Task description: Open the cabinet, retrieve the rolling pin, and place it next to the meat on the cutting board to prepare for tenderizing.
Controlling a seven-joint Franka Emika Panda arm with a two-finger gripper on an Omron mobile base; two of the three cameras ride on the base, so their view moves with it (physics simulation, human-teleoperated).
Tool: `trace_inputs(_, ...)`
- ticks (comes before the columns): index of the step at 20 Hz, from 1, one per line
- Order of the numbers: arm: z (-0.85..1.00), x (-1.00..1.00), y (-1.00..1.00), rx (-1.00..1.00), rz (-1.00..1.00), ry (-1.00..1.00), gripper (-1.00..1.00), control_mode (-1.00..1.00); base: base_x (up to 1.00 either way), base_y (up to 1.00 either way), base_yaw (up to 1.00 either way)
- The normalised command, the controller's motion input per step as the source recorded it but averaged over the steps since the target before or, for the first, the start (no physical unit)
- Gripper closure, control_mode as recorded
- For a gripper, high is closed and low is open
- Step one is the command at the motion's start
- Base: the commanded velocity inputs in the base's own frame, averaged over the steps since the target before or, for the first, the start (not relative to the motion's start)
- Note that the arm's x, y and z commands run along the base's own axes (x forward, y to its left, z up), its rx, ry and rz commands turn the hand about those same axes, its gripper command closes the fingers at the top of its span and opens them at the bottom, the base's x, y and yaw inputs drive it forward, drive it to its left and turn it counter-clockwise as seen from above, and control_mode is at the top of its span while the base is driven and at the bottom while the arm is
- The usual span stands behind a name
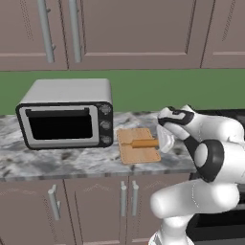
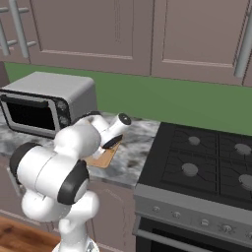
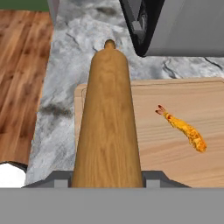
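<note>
A: Wood first. Where is the rolling pin (image 3: pixel 108 127)?

B: In the hand view it runs from six o'clock up toward twelve, its far handle knob over the marbled counter (image 3: pixel 65 87). Its body lies over the nine o'clock edge of the cutting board (image 3: pixel 175 153). The near end is cut off by the bottom of that view.

A: Is the claw holding it?

B: Yes. The gripper (image 3: pixel 107 179) is closed partway on the pin's body, a grey finger (image 3: pixel 59 178) on each side. Whether the pin rests on the board or hangs just above it, I cannot tell.

A: And the meat?

B: The meat (image 3: pixel 183 130) lies on the board at three o'clock of the pin, apart from it.

A: Anything hidden in the base views?

B: From the left base, the hand covers the pin's three o'clock end; the meat is too small to make out. From the right base, the arm's forearm and wrist block most of the board.

A: Arm pose?

B: Folded low, wrist reaching over the board, the toaster oven (image 1: pixel 67 117) at nine o'clock. The cabinet (image 1: pixel 129 31) doors overhead look closed.
</note>
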Motion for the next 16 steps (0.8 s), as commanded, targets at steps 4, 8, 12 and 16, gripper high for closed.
trace_inputs(4, -0.33, 0.34, 0.00, -0.04, 0.00, 0.00, 1.00, -1.00, 0.00, 0.00, 0.00)
trace_inputs(8, -0.31, 0.33, 0.00, -0.04, 0.00, 0.00, 1.00, -1.00, 0.00, 0.00, 0.00)
trace_inputs(12, -0.21, 0.26, 0.00, -0.01, 0.00, 0.00, 1.00, -1.00, 0.00, 0.00, 0.00)
trace_inputs(16, -0.21, 0.24, 0.03, 0.00, 0.00, 0.00, 1.00, -1.00, 0.00, 0.00, 0.00)
